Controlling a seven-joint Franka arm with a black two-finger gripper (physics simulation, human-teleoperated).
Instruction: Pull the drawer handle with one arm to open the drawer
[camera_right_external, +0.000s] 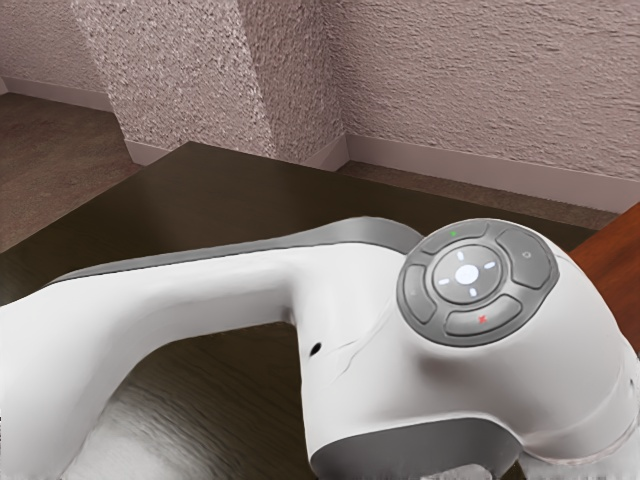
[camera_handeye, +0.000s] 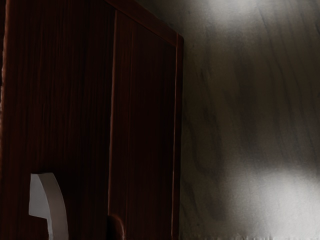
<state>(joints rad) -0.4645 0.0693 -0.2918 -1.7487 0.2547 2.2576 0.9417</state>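
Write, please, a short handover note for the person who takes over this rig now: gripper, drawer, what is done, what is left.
Gripper: its state cannot be read from these pictures, so check it first.
Arm: reaches over the dark table toward the red-brown cabinet.
Drawer handle: pale, on the dark wood front, near the hand.
Done: the hand seems to be near the handle, not yet at it. I see no sign that the drawer is open.
Left: take the handle and pull the drawer open.
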